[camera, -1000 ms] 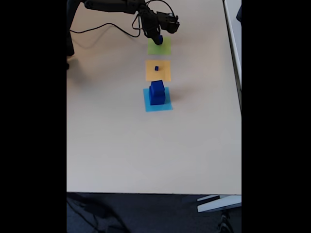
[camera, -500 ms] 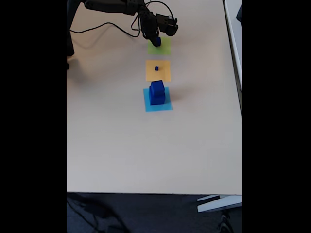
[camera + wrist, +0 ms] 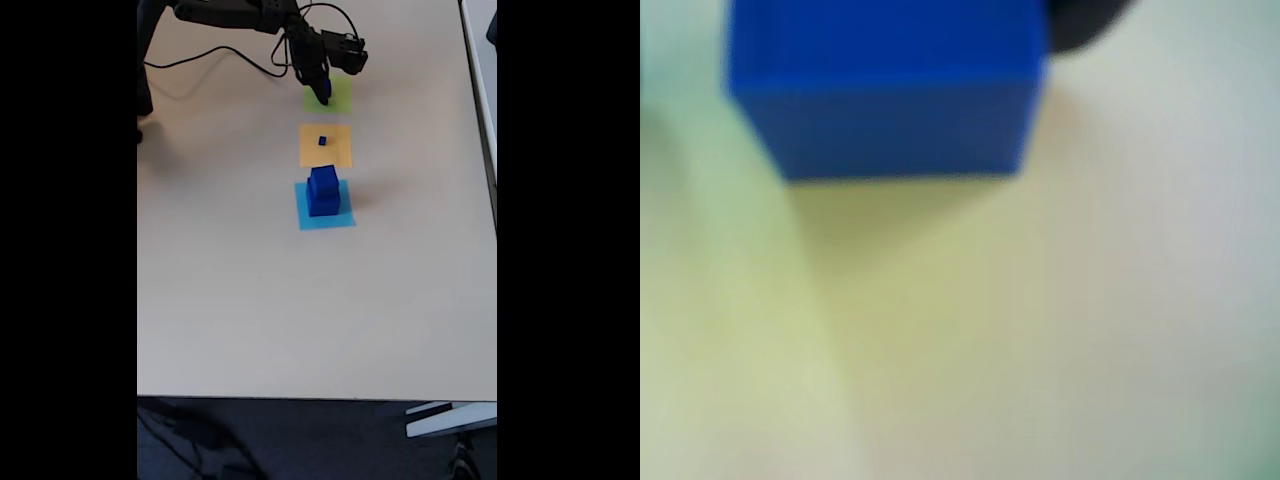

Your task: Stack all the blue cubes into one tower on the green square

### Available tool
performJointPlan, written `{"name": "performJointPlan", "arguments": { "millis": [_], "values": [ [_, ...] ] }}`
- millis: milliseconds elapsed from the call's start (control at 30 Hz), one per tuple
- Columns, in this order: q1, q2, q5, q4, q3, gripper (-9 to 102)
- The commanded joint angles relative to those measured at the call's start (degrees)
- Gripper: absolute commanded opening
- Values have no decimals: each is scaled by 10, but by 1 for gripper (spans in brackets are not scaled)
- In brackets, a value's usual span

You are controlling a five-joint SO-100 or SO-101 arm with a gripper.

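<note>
Seen in the fixed view: a pale beige table filling the middle of the frame, with three flat squares in a column in its upper half. At the top, the green square; below it, an orange square; lowest, a light-blue square. In the upper middle of the frame, the dark arm reaching in from the upper left, its gripper pointed down over the left part of the green square and opening to release a blue cube, of which just a small dark blue patch visible at the tips. Whether that cube touches the paper or hangs just above it: cannot tell. On the orange square, near its centre, the smallest blue cube, a tiny dark speck. On the light-blue square, a two-level blue stack, narrower block on top of a wider one. A black cable trailing across the upper left of the table. In the wrist view, blurred: the cube being released large at the top left of the frame, pale yellow-green surface spread beneath it.
</note>
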Motion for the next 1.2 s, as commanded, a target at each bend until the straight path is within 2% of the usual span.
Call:
{"name": "performJointPlan", "arguments": {
  "millis": [0, 500, 800, 1167],
  "values": [
    [-4, 4, -21, -5, -54, 24],
    [4, 3, -139, 18, -249, 28],
    [87, 88, -214, 62, -184, 26],
    [122, 114, -196, 83, -95, 24]
  ]
}}
